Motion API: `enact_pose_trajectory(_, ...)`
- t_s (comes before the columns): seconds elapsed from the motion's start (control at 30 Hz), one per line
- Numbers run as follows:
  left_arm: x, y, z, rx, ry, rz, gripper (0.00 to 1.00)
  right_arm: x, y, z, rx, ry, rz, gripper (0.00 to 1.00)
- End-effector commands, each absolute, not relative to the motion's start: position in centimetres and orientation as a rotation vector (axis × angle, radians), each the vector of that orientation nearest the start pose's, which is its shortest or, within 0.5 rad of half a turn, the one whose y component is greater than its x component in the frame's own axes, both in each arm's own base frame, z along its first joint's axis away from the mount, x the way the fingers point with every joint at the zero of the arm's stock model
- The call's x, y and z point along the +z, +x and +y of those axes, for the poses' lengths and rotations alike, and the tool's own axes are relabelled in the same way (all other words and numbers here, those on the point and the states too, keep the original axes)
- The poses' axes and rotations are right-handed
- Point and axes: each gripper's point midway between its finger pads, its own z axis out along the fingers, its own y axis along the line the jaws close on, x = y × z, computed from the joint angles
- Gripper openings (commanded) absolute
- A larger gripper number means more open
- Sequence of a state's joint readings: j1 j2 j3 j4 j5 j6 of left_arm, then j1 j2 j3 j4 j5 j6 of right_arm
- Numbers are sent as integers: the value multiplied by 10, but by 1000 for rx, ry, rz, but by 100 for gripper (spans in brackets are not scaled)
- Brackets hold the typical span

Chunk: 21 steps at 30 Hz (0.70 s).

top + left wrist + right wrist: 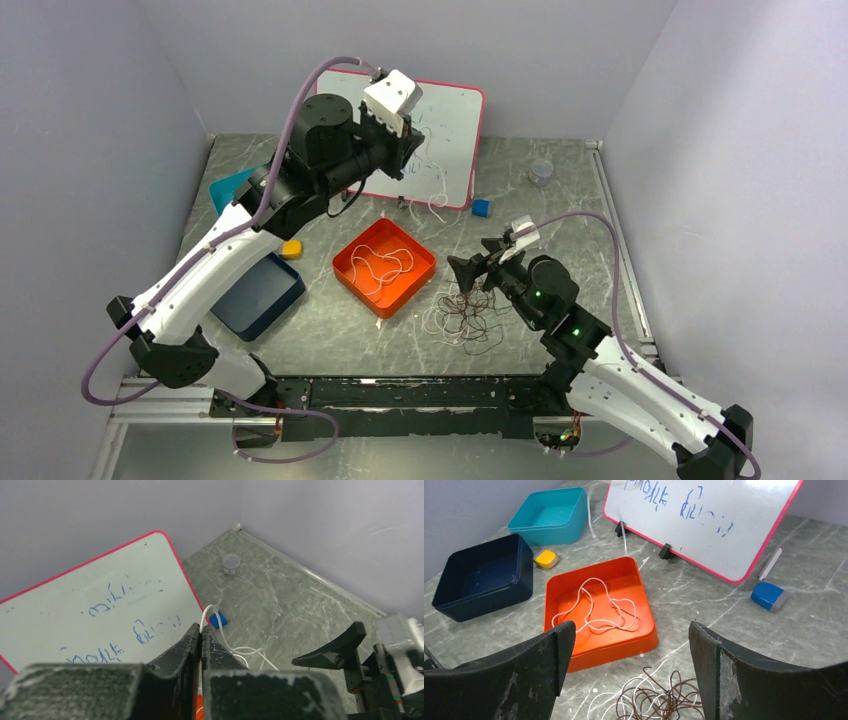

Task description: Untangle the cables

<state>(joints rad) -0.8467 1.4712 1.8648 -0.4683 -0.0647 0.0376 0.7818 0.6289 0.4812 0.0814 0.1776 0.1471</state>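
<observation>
The tangle of brown and white cables (468, 318) lies on the surface (560, 215) at lower centre of the top view, just right of the orange tray (345, 272). A loose white cable (382, 264) curls inside that tray. The right tool (475, 262) hangs over the tangle, its jaws spread wide and holding nothing. At upper centre the left tool (201, 630) is clenched on another white strand (202, 619), which dangles before the whiteboard (455, 120). A navy tray (258, 295) sits at left.
</observation>
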Motion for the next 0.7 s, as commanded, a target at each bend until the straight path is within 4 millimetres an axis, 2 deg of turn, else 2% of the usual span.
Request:
enact_pose_trajectory(0.0,457,307,-303,-499,617,1574,7,242,232,198,564,-410,1606,87)
enact_pose_trajectory(0.23,429,309,-284,-471,575,1653,7,242,233,200,581,-404,1603,87)
enact_pose_trajectory(0.67,383,309,-261,-454,531,1757,7,238,237,201,561,-408,1610,87)
